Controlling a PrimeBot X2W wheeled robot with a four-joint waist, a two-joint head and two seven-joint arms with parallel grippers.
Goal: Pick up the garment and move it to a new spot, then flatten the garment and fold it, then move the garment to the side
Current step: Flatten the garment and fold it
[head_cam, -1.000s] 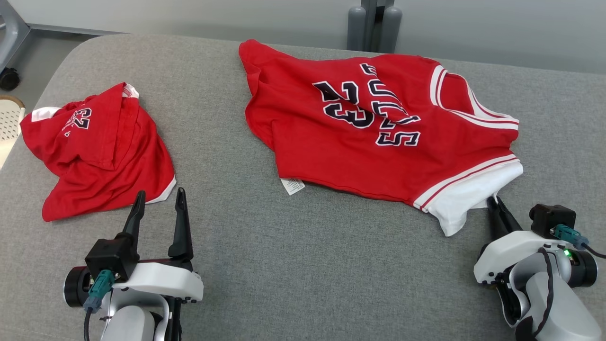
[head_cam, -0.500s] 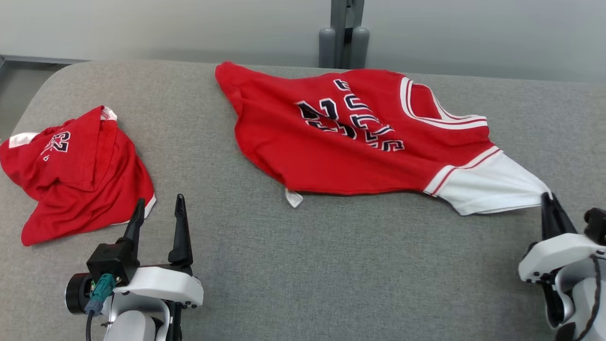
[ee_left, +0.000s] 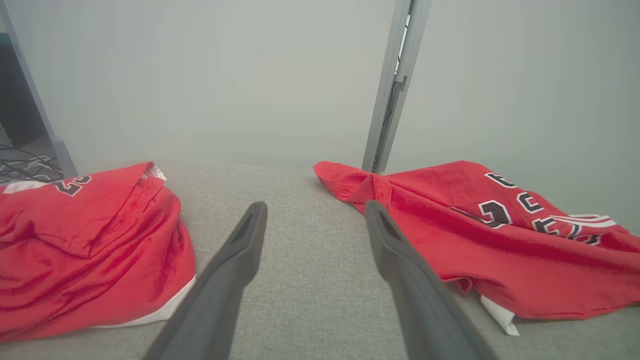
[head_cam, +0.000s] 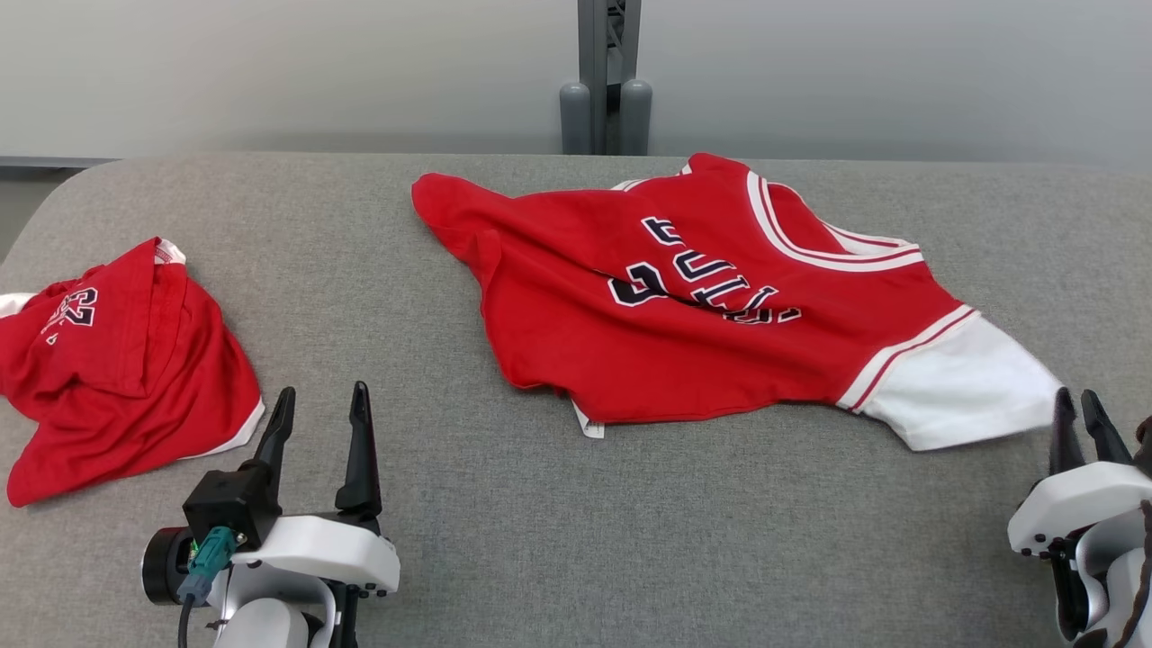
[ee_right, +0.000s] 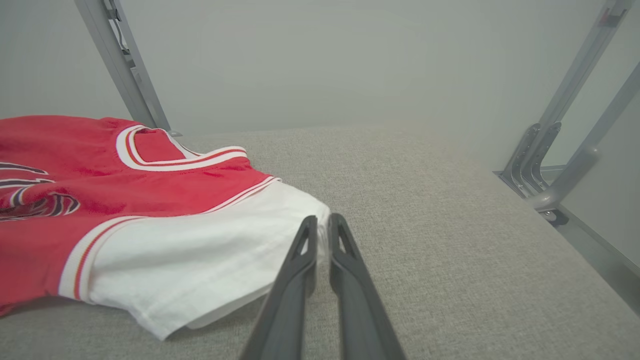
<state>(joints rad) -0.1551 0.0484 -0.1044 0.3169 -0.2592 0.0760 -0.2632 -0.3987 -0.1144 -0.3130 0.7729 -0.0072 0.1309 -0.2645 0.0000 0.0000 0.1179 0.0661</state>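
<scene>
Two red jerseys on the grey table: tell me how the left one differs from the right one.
The left jersey lies bunched in a heap; the right jersey is spread wide, though wrinkled. The left jersey shows only slivers of white trim; the right jersey shows a whole white sleeve and striped collar. Both are red with dark, white-edged numbers.

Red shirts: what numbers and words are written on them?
"32": on the crumpled jersey, tilted, as best it reads.
"3": on the spread jersey; the rest of its number is lost in a crease.
Dark lettering beside that number: folded over, cannot be read.
White tag at the spread jersey's hem: too small to read.
</scene>
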